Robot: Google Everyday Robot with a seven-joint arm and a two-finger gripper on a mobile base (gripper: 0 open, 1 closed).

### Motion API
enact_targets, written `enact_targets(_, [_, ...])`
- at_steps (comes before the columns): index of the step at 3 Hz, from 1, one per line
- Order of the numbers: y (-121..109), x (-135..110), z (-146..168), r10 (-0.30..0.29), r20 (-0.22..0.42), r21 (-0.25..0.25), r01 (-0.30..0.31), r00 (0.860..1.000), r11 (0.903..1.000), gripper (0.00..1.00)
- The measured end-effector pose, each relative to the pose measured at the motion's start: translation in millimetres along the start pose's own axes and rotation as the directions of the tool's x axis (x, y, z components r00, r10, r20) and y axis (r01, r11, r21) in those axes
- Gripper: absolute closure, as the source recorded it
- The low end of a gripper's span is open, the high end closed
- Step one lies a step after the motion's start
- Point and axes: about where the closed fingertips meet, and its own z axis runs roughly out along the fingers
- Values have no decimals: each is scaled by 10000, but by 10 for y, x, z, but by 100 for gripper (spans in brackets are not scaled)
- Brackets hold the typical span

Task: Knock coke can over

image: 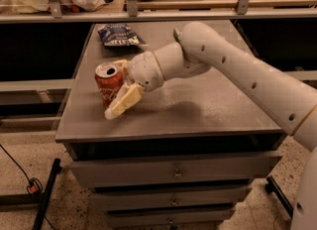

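Since the coke can (109, 86) is standing upright, the knock itself hasn't landed yet, so I'd call this the contact stage. The can sits close to the left edge of the cabinet top (213, 110), roughly halfway between the front and back corners. The arm reaches in from the right and the gripper (118, 91) is right up against the can's right side. Its fingers look spread apart rather than pinched on anything. The pale front finger (124, 102) slants down across the can's lower front toward the front-left corner, and a bit of the other one peeks out behind the rim. I can't tell for sure whether the front finger is touching the can or just beside it. My guess for the next move is closing the fingers around the can to grip it. There's not much surface left on the left side, so a hard push could send it off the top altogether. The blue chip bag (119, 34) up by the back-left corner is well apart from all this.
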Motion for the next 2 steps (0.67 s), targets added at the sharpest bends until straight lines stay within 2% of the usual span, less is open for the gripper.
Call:
enact_targets(1, [11, 10, 7, 147, -80, -153, -148, 9999, 9998, 41])
enact_targets(2, [3, 36, 22, 397, -128, -212, -400, 9991, 9990, 50])
